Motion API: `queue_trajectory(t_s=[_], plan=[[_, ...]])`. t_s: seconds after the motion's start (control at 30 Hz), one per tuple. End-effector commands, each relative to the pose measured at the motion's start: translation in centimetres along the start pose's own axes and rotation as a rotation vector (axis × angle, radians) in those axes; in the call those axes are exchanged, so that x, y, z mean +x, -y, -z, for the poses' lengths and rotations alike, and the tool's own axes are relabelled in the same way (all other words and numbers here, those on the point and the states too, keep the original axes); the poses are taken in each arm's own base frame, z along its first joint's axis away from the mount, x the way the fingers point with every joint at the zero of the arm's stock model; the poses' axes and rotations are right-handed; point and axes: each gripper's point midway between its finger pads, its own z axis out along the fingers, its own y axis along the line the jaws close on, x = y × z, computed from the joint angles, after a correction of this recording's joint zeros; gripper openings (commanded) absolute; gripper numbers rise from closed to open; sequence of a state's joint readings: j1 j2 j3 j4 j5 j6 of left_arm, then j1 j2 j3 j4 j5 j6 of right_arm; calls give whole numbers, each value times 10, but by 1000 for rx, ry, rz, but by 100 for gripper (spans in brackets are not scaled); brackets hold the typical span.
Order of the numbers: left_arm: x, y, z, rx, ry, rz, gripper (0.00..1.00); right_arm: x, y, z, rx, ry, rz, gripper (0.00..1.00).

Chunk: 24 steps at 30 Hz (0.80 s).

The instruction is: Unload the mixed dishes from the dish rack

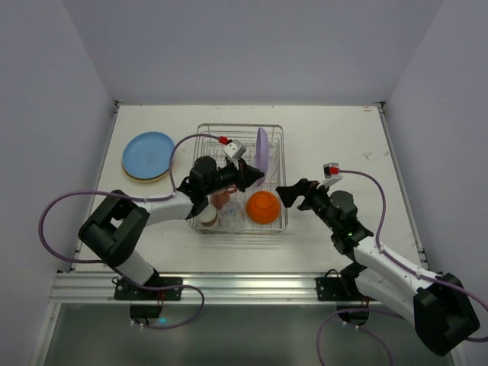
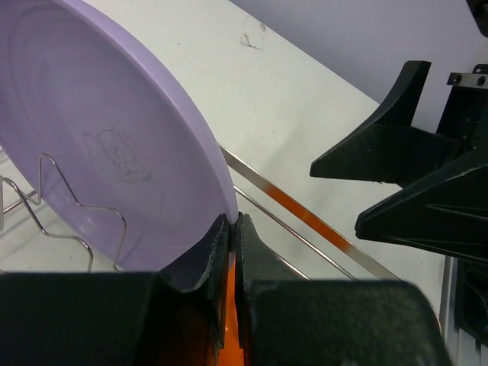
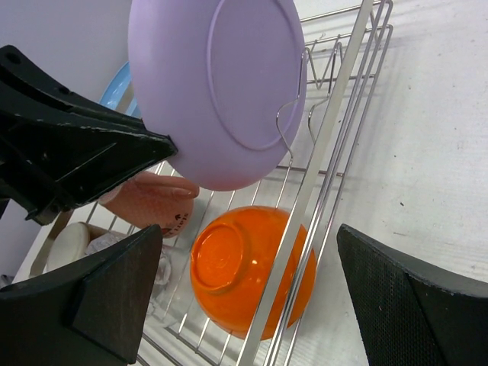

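Observation:
The silver wire dish rack (image 1: 278,137) stands mid-table. A lavender plate (image 1: 262,150) stands upright in its prongs. My left gripper (image 1: 253,177) is shut on the plate's lower rim; the left wrist view shows the plate (image 2: 99,137) pinched between its fingertips (image 2: 221,236). An upside-down orange bowl (image 1: 263,207) lies in the rack's near right corner, also in the right wrist view (image 3: 252,267). A pink mug (image 3: 149,202), a cream cup (image 1: 208,219) and a clear glass (image 1: 231,216) sit in the rack. My right gripper (image 1: 293,194) is open just right of the bowl.
A light-blue plate (image 1: 148,152) lies on a stack of plates on the table, left of the rack. The rack's wire rim (image 3: 324,145) runs between the right gripper and the bowl. Grey walls enclose the table on three sides.

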State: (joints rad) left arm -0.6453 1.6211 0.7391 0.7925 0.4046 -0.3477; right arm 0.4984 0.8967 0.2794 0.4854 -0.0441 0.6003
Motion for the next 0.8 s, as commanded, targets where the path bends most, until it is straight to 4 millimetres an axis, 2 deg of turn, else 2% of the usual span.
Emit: queue_trajectory(t_s=[0.0, 0.37, 0.47, 0.57, 0.77], plan=[[-25, 11, 8, 9, 58, -50, 0, -20, -14, -3, -35, 48, 17, 99], [-52, 30, 26, 41, 113, -86, 0, -20, -14, -4, -32, 43, 22, 99], [-67, 37, 34, 46, 146, -108, 0, -20, -13, -4, -30, 44, 23, 99], [-75, 37, 40, 24, 162, -126, 0, -21, -14, -4, -30, 46, 23, 99], [-105, 43, 60, -20, 233, -162, 0, -20, -14, -5, -28, 44, 25, 99]])
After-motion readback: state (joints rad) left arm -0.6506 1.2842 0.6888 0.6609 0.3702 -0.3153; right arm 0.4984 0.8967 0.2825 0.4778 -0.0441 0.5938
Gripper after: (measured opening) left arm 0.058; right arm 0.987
